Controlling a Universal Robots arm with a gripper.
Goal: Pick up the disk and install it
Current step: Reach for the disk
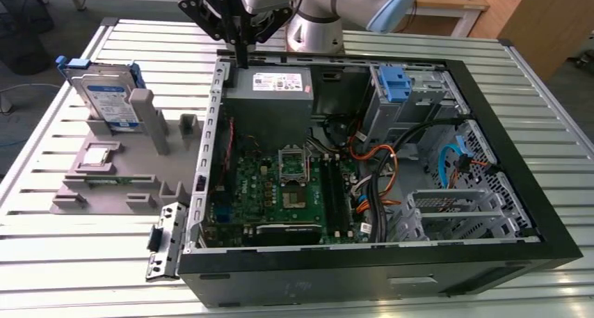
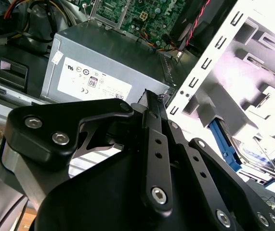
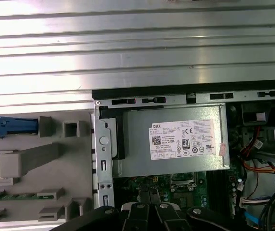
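Note:
The disk, a silver drive with a white-and-blue label in a blue carrier, stands upright in a grey fixture on the exterior view's left, outside the computer case. Its blue edge appears in the first wrist view and its blue frame in the second wrist view. My gripper hangs over the case's back corner beside the power supply, well apart from the disk. The fingers are pressed together and hold nothing. They also show over the motherboard as fingers.
The open computer case lies on a slatted metal table. Inside are the grey power supply, the motherboard, cables, and a drive bay with a blue bracket. A loose metal bracket lies beside the case.

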